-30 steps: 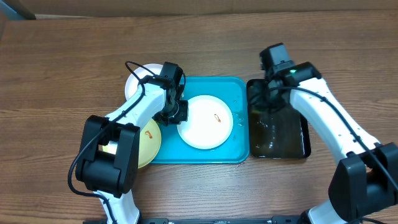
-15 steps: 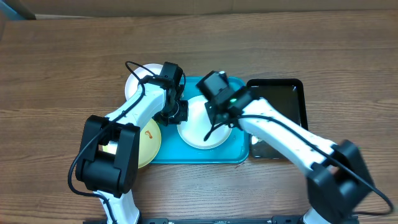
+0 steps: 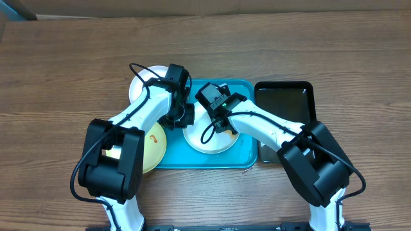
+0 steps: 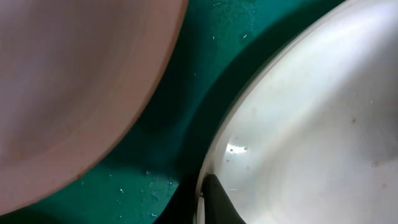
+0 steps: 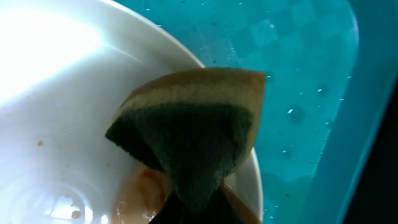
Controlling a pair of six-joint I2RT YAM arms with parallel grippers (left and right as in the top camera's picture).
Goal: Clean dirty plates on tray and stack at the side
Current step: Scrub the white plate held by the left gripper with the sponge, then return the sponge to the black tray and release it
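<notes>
A white plate (image 3: 207,138) lies on the turquoise tray (image 3: 247,96). My left gripper (image 3: 182,115) is shut on its left rim; two dark fingers show on the rim in the left wrist view (image 4: 214,198), with the plate (image 4: 311,124) to the right. My right gripper (image 3: 221,122) is shut on a yellow-and-green sponge (image 5: 193,124) that presses on the plate (image 5: 62,93) beside a wet orange smear (image 5: 144,186). A pale yellow-green plate (image 3: 153,144) with an orange smear lies left of the tray. Another white plate (image 3: 138,90) sits at the tray's back left.
A narrower black tray (image 3: 286,102) stands right of the turquoise tray, with liquid in it. The wooden table (image 3: 64,64) runs all round. In the left wrist view a second plate's edge (image 4: 74,81) overhangs the tray floor (image 4: 168,124).
My right arm has swung left from the black tray to the white plate, bringing the sponge down onto it. The left arm has kept still.
</notes>
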